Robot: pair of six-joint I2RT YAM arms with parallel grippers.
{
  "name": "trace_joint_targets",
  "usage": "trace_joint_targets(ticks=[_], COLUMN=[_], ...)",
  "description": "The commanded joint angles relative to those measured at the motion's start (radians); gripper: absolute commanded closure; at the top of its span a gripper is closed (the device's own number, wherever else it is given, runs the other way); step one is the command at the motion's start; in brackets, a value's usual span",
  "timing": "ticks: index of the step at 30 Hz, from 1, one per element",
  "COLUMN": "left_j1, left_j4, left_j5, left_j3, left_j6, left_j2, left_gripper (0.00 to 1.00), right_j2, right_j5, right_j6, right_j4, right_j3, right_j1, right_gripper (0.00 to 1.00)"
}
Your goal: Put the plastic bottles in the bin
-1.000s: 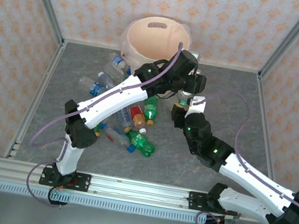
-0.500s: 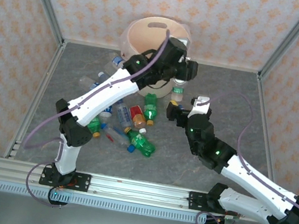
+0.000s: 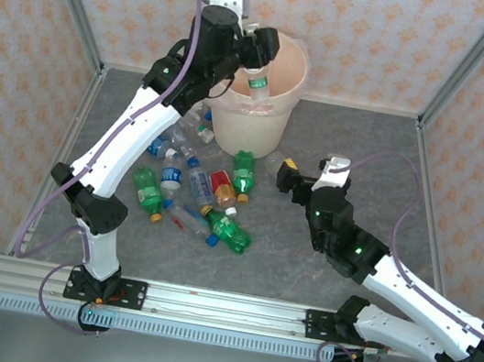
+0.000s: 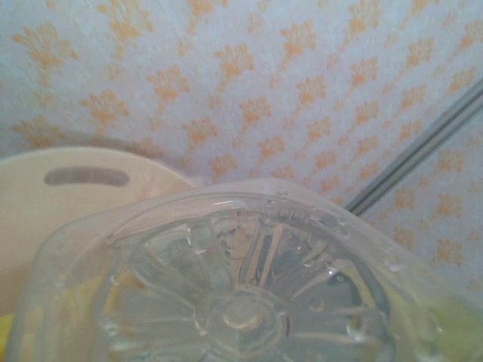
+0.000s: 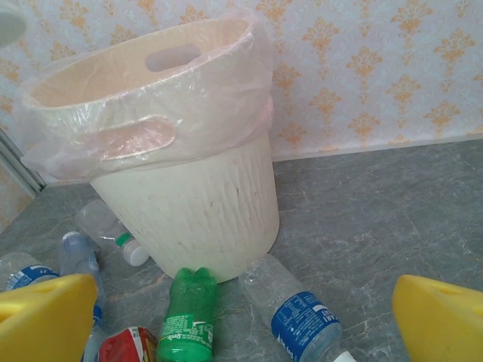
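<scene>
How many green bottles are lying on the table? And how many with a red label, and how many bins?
Green bottles: 3
Red-label bottle: 1
Bin: 1
Total: 5

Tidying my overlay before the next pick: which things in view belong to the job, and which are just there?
Job:
- bin
- held bottle, in the left end effector above the bin
- loose bottles on the table, including a green bottle and a red-labelled bottle

Not the job:
- patterned wall
- metal rail
</scene>
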State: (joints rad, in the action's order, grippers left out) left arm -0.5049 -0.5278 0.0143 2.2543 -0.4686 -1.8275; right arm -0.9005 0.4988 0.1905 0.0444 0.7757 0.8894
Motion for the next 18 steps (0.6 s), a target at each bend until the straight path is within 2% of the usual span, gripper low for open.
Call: trace_joint_targets(ticks=[1, 11, 18], left_j1=[0.034, 0.094, 0.108], left_j4=[0.139, 0.284, 0.244], left_j5=[-0.040, -0.070, -0.044], left_j3=[-0.027, -0.040, 0.002], left_j6=[0.025, 0.036, 0.030], left_j2=[0.033, -0.051, -0.131], left_gripper=[0.38, 0.37, 0.33], right_j2=[0.018, 0.040, 0.012], right_j5=[0.028, -0.005, 0.008], right_j6=[0.023, 0.073, 0.100], right_j4=[0.010, 0.031, 0.045], right_j3=[-0.001, -0.023, -0.038], right_j1=[0.002, 0.002, -0.004], right_gripper=[0.00, 0.00, 0.00])
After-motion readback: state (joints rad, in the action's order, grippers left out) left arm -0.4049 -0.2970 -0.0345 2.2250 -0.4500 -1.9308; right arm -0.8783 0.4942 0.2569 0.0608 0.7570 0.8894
